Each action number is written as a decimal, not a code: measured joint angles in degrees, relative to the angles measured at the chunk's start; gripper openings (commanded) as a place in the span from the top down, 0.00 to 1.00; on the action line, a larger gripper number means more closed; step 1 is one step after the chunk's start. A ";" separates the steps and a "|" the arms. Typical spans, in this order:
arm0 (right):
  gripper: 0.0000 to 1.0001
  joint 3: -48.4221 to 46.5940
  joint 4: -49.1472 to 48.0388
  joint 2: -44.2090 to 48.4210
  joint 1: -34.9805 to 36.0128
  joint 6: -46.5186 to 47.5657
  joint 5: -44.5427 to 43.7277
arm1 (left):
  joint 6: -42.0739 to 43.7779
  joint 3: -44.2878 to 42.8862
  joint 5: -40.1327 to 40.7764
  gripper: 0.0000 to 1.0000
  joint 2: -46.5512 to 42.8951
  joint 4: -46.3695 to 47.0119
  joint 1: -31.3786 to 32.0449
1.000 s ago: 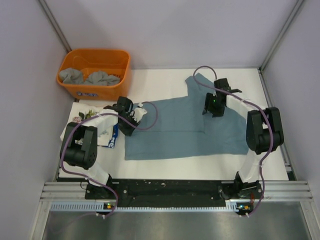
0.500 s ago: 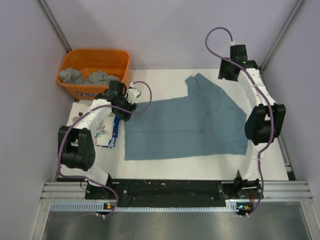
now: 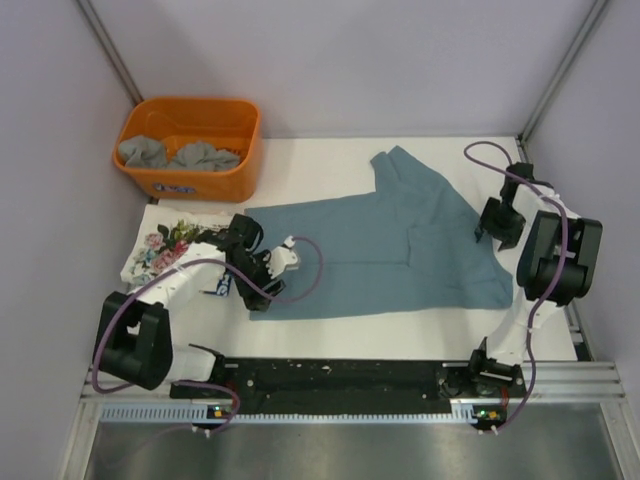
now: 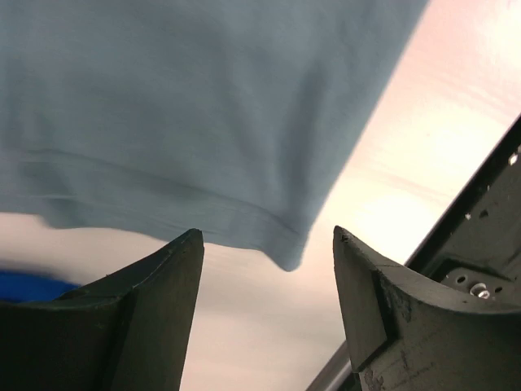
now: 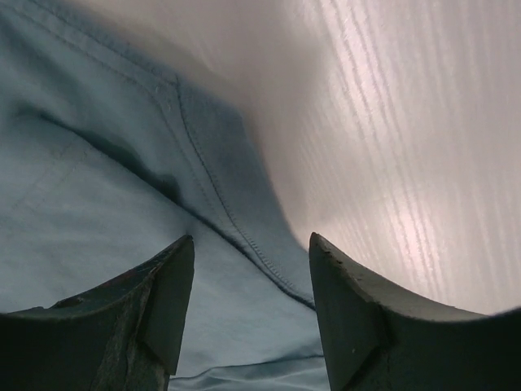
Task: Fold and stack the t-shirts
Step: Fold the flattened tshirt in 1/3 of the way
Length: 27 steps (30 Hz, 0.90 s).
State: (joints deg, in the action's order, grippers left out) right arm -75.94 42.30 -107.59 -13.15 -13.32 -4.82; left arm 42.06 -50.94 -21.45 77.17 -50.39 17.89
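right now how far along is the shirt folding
Done: floral t-shirt folded at left. In hand: blue-grey t-shirt spread out, open left gripper at its near corner, open right gripper at its right edge. Left: folding it, plus grey shirts in the orange tub.

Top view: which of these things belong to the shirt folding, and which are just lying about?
Part of the job: blue-grey t-shirt, spread flat; folded floral t-shirt, left of it; crumpled grey t-shirts.
Just lying about: orange tub holding the grey ones; white table underneath.
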 measured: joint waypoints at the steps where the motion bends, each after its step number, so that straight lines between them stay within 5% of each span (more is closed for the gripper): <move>1: 0.49 1.33 -0.72 0.50 -0.04 -0.20 0.50 | 0.63 1.84 0.13 0.31 -0.02 0.11 0.81; 8: 0.84 4.72 -5.11 1.01 -0.09 -0.61 3.13 | 2.40 9.29 2.08 0.37 -0.11 0.63 5.07; 14: 1.00 7.04 -7.17 2.75 -0.96 -0.96 3.54 | 2.91 13.38 3.82 0.98 -2.78 5.20 7.74; 27: 1.00 16.15 -8.39 11.76 -8.46 -3.21 3.74 | 4.81 14.78 3.39 1.00 -5.05 4.33 11.50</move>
State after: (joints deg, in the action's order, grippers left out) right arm -59.79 33.91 -95.83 -21.61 -16.53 -1.08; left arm 46.87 -36.16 -18.06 72.12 -46.06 29.39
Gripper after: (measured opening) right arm 0.007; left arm 0.020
